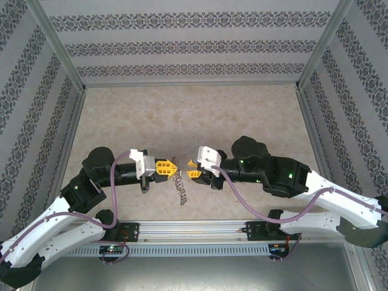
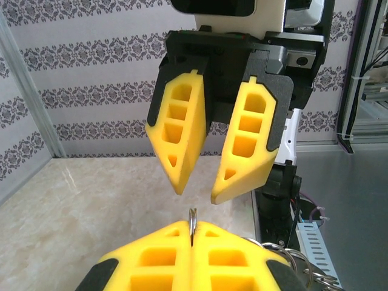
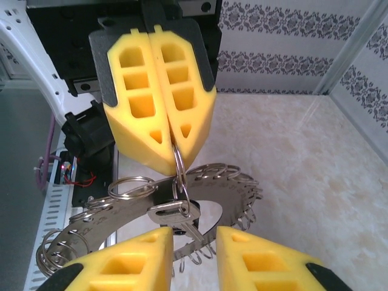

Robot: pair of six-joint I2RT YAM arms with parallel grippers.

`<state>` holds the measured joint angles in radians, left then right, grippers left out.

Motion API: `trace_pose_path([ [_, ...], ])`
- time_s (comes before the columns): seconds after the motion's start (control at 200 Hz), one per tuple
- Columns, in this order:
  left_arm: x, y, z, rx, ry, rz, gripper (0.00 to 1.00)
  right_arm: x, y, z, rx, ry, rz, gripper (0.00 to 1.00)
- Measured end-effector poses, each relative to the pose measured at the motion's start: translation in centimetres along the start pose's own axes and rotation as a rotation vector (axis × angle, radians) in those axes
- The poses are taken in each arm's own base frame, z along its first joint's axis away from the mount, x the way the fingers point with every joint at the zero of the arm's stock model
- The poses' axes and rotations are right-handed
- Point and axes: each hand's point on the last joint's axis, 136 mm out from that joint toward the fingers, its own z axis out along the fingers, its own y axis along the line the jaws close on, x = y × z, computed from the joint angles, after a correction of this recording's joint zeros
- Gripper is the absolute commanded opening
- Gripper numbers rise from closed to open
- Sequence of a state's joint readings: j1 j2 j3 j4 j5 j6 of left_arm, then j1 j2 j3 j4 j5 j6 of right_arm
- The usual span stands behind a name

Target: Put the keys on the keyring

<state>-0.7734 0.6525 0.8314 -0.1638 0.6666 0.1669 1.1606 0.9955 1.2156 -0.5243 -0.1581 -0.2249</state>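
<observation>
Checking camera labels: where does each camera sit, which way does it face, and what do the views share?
Top external: above and behind the bases, looking down on the table; both arms, left gripper facing right gripper.
Left wrist: on the left arm, looking past its own shut fingers at the open right gripper.
Right wrist: on the right arm, looking over its own fingers at the left gripper, keyring and key.
Shared: both wrist views show the wire loop the left gripper pinches.
</observation>
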Motion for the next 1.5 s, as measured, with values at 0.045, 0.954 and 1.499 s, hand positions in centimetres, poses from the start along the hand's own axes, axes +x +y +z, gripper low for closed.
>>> trace_pose_path([
  [0.045, 0.0, -0.1, 0.0, 0.004, -0.001, -0.001, 0.00, 0.0, 0.1, 0.1, -0.007, 0.000, -0.005, 0.23],
  [0.954, -0.1, -0.5, -0.1, 0.021, -0.009, -0.013, 0.00, 0.3, 0.6, 2.1, -0.057, 0.016, -0.008, 0.00],
  [1.499, -0.5, -0.7, -0.3, 0.030, -0.037, -0.017, 0.00, 0.1, 0.4, 2.8, -0.083, 0.040, 0.011, 0.02],
])
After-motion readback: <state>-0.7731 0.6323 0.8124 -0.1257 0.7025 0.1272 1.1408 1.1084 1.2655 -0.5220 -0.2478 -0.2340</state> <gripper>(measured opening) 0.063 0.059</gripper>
